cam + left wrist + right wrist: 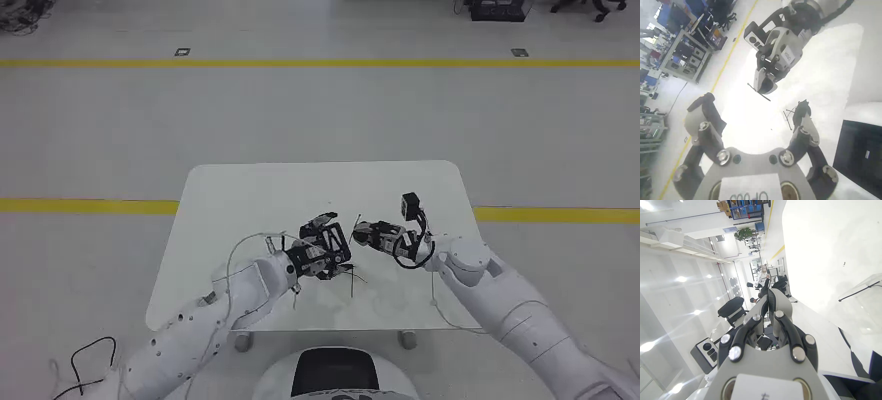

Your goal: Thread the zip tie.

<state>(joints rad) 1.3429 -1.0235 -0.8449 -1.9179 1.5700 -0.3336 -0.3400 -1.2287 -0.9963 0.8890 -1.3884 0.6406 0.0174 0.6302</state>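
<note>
Our right gripper [763, 88] has its jaws closed on a thin black zip tie [767, 98] over the white table [300, 190]. Our left gripper [755, 106] sits near, jaws open. Light and springy, we judge: best held near its tip. A black strand [788, 121] beside the left gripper is perhaps another. Yellow-lined floor [300, 100] around.

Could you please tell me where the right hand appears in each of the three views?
Top view: right hand over the near half of the white table, right of centre.
Left wrist view: right hand beyond the open left hand, shut on a zip tie.
Right wrist view: right hand nearest the camera, fingers together.
Shared landmark: the white table.
</note>
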